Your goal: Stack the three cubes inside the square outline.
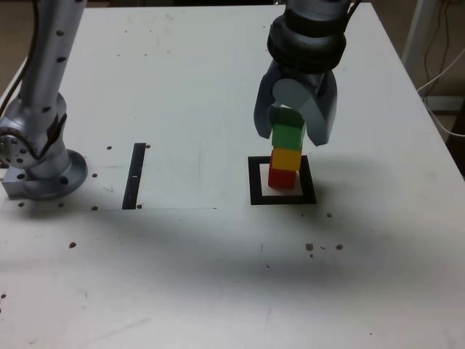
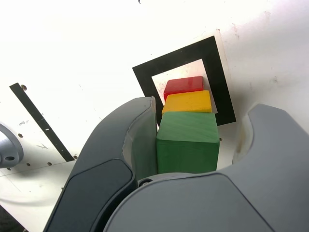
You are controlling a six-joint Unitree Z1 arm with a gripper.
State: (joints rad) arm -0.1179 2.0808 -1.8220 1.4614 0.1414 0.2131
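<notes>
The pincer (image 2: 193, 145) frames the green cube (image 2: 187, 142) between its two grey jaws: one jaw lies right against a side face of the cube, while a sliver of white surface (image 2: 87, 43) shows between the cube and the other jaw. Just beyond the green cube, the yellow cube (image 2: 188, 101) and then the red cube (image 2: 183, 86) peek out, all three lined up over the pale centre of the square outline (image 2: 145, 79). Farther off to one side of the pincer, a thin black strip (image 2: 41, 121) lies on the surface.

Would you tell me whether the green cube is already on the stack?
Yes: the green cube sits on the yellow cube. The claw straddles it; grip open.
</notes>
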